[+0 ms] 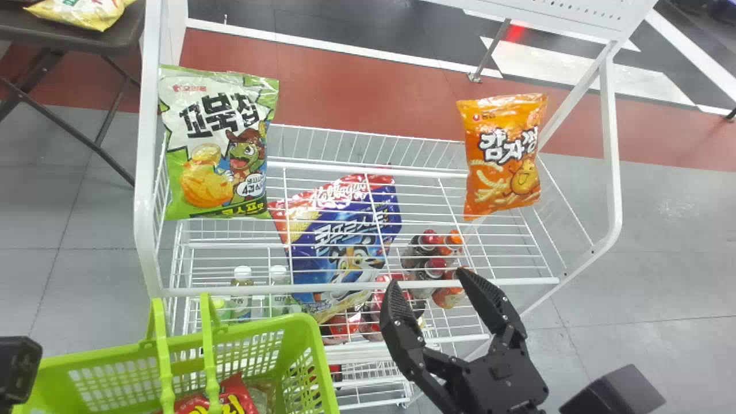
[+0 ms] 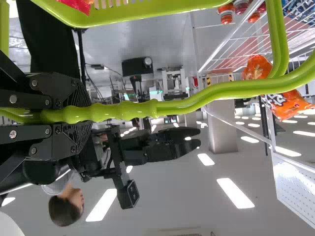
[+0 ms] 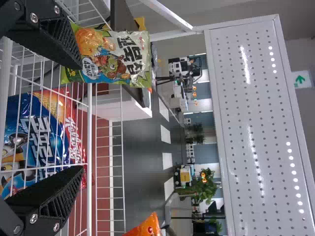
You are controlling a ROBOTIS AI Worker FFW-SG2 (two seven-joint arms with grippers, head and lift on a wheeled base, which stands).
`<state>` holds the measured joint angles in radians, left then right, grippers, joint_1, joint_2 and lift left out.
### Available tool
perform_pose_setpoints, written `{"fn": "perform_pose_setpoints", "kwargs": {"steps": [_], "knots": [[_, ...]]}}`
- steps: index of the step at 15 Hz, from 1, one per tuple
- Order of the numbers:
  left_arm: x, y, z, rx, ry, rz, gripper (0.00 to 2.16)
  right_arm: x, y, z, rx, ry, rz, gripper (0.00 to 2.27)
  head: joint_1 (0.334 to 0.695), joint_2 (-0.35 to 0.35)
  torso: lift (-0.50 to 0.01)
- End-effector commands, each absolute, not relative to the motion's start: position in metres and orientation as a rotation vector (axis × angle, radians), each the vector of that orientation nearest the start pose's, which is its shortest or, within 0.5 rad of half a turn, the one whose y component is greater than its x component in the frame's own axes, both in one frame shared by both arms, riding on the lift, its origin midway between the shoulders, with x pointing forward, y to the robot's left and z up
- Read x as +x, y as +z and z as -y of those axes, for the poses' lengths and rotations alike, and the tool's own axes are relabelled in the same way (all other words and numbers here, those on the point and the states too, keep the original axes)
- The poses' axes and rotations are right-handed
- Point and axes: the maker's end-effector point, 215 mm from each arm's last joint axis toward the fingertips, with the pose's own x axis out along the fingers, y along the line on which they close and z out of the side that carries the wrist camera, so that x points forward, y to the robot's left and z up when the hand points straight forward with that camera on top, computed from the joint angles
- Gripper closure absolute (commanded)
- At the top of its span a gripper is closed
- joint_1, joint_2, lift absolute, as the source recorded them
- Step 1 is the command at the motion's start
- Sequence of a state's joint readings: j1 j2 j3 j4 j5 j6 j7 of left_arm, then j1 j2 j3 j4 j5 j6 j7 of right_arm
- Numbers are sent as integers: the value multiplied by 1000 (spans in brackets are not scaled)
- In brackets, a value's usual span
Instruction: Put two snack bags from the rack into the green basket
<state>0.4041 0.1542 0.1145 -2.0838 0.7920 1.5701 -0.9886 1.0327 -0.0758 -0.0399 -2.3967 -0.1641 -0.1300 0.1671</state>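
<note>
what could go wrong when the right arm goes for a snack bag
The open right gripper might catch the shelf's front rail going in. It could tip the upright green bag or orange bag instead of gripping it. The basket is held by its handle in the left gripper, so it may swing.

A dark table [image 1: 14, 26] stands on grey and red floor [image 1: 86, 276].

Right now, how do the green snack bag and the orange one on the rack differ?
The green bag looks wider than the orange bag. The green bag stands at the rack's left end, the orange bag toward its right. The green bag shows a turtle-like cartoon, the orange bag a smiling potato-like one. Both stand upright on the same shelf.
</note>
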Motion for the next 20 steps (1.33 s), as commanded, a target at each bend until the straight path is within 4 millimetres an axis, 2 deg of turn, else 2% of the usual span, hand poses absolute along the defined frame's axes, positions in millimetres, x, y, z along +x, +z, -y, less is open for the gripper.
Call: {"fn": "perform_pose_setpoints", "kwargs": {"steps": [1, 20], "knots": [[188, -366, -25, -1148, -1265, -1100, 1278, 299, -299, 207, 94, 183, -64, 90, 695, -350, -4], [176, -367, -23, -1167, -1256, -1110, 1278, 302, -300, 200, 121, 194, -102, 93, 695, -350, -4]]}}
